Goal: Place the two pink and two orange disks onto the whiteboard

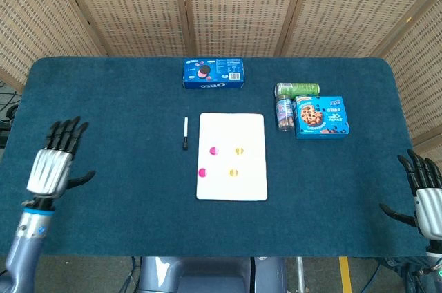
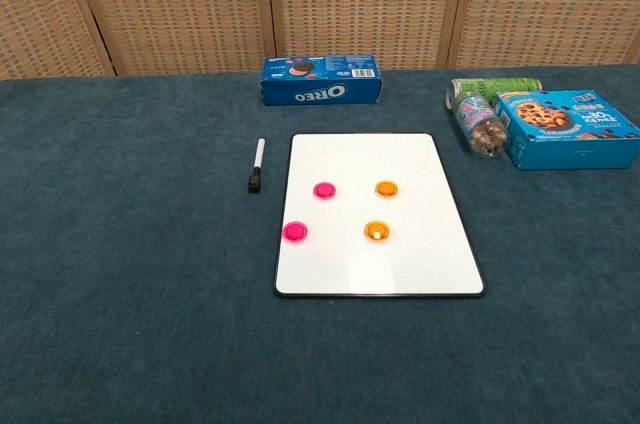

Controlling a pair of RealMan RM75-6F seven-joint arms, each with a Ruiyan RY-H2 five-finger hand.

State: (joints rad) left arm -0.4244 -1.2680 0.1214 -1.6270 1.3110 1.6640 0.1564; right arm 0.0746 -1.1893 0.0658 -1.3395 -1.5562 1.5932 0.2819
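Silver-backed left hand (image 1: pixel 52 162) hovers at the table's left edge, fingers spread, holding nothing. Two pink disks (image 2: pixel 323 190) and two orange disks (image 2: pixel 386 188) lie on the whiteboard (image 2: pixel 420 264). Right hand (image 1: pixel 427 200) likewise splayed, empty.

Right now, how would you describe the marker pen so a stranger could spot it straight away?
Find the flat white rectangular whiteboard mid-table. Just off its left edge, on the blue cloth, lies the slim white marker pen with a black cap. It is the only thin stick-shaped thing; its neighbours are round disks and boxes.
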